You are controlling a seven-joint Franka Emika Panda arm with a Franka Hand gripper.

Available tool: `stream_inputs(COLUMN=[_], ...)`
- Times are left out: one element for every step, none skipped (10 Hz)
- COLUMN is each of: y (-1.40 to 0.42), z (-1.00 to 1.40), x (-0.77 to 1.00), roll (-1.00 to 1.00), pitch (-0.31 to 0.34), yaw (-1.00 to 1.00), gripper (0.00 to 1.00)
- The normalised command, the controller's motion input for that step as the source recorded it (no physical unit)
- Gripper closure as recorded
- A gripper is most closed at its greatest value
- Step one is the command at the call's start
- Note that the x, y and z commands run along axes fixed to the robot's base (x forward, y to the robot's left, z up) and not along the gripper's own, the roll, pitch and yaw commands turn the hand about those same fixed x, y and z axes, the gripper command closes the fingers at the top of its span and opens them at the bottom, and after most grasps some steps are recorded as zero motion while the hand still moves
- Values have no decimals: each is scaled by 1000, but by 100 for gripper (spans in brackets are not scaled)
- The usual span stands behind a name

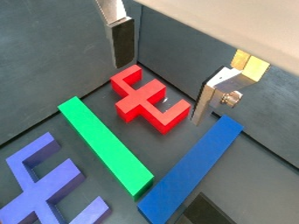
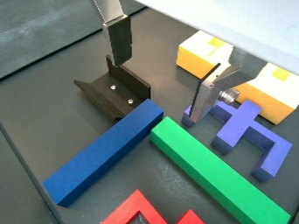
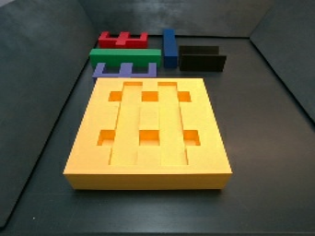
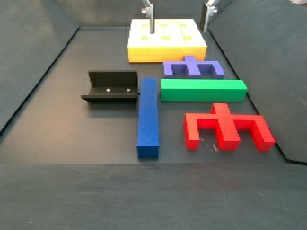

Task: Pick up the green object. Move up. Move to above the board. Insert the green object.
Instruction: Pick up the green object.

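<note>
**Green bar lies flat beside the board, gripper open above**

The green object (image 4: 203, 89) lies flat on the dark floor, its long axis running crosswise, parallel to the near short edge of the board (image 4: 167, 52). In a side view the green object (image 3: 125, 54) sits past the far end of the board (image 3: 150, 124), between the purple comb-shaped piece (image 3: 125, 68) and the red piece (image 3: 123, 40). The purple piece (image 4: 193, 67) lies between bar and board, just beside the bar. The blue bar (image 4: 147, 115) lies at a right angle to the green one, one end close to the green bar's end (touching or not, I cannot tell). The fixture (image 4: 115, 87) stands on the blue bar's other side.

The gripper (image 1: 170, 66) hangs above the pieces with its jaws wide apart and nothing between them. In both wrist views the green bar (image 2: 218, 171) runs diagonally under the camera, untouched. Only the fingertips (image 4: 150, 9) show at the upper edge of a side view, over the board's far part. The neighbouring ends of the green and blue bars lie under the gap between the fingers.
</note>
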Motion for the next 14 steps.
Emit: stream_inputs(y=[0, 0, -77, -86, -109, 0, 0, 0, 0, 0, 0, 0, 0, 0], z=[43, 0, 0, -286, -389, -417, -346, -274, -260, -274, -263, -266, -320, -329], x=[0, 0, 69, -263, -411, -363, -266, -240, -231, -163, -106, -20, 0, 0], roll=[0, -4, 0, -113, -144, -131, -53, 0, 0, 0, 0, 0, -3, -9], pitch=[0, 0, 0, -101, -60, -59, -44, -50, -44, -4, 0, 0, 0, 0], yaw=[0, 0, 0, -160, -569, -757, -894, -949, -957, -1000, -1000, -1000, -1000, -1000], gripper=[0, 0, 0, 0, 0, 0, 0, 0, 0, 0, 0, 0, 0, 0])
